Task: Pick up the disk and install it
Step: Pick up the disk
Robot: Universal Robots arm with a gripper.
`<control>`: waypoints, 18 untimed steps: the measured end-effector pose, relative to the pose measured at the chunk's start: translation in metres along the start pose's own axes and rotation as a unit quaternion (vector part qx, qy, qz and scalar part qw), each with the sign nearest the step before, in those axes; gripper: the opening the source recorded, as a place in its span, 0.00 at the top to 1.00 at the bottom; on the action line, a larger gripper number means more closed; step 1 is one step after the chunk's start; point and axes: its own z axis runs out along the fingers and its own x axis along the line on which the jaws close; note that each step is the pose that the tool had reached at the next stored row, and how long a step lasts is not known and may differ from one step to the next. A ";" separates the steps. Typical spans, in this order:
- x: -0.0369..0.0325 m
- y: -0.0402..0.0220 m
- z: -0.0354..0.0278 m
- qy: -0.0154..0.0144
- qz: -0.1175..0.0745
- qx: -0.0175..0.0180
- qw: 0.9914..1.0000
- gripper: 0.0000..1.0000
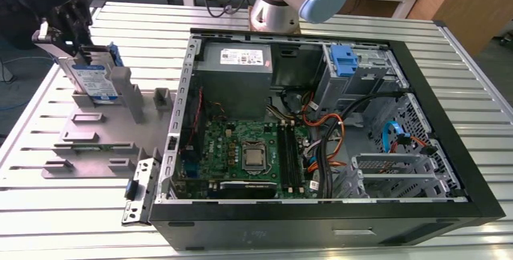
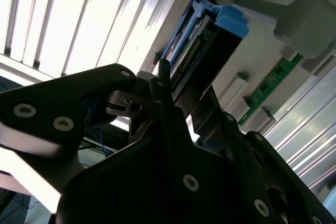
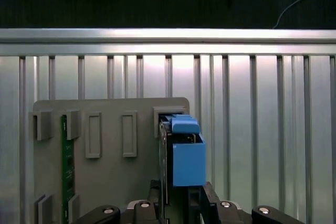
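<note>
The disk (image 1: pixel 92 78), a silver drive with a white-and-blue label in a blue carrier, stands on edge in a slot of the grey holder plate (image 1: pixel 96 133) at the exterior view's left. My gripper (image 1: pixel 66 44) comes down on its top end. The black fingers (image 3: pixel 155 195) flank the disk (image 3: pixel 187 157) on both flat sides, pressed against it. In the second wrist view the disk (image 2: pixel 212 38) runs away from the fingers (image 2: pixel 163 85) toward the plate. Its lower end still sits at the slot.
An open computer case (image 1: pixel 321 221) lies on the slatted metal table (image 1: pixel 64 218), with a blue clip on the drive cage (image 1: pixel 343 62), a grey power supply (image 1: pixel 236 62) and loose cables. A green memory stick (image 1: pixel 92 147) lies on the holder plate. The arm's base (image 1: pixel 277 8) stands behind the case.
</note>
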 end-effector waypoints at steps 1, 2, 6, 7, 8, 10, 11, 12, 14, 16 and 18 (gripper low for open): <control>0.0000 -0.0002 0.0000 0.000 0.003 0.000 1.000 0.58; 0.0000 -0.0003 0.0001 0.000 0.006 0.000 1.000 0.58; 0.0000 -0.0004 0.0001 0.000 0.007 0.000 1.000 0.58; 0.0000 -0.0004 0.0001 0.000 0.007 0.000 1.000 0.58; 0.0000 -0.0005 0.0002 0.000 0.007 0.000 1.000 0.58; 0.0000 -0.0005 0.0001 0.000 0.007 -0.003 1.000 0.58; 0.0000 -0.0004 0.0001 0.000 0.007 -0.003 1.000 0.58; 0.0000 -0.0004 0.0001 0.000 0.007 -0.003 1.000 0.58; 0.0000 -0.0004 0.0001 0.000 0.007 -0.004 1.000 0.58; 0.0000 -0.0004 0.0001 0.000 0.007 -0.005 1.000 0.58; 0.0000 -0.0004 -0.0003 0.000 0.007 -0.005 1.000 0.58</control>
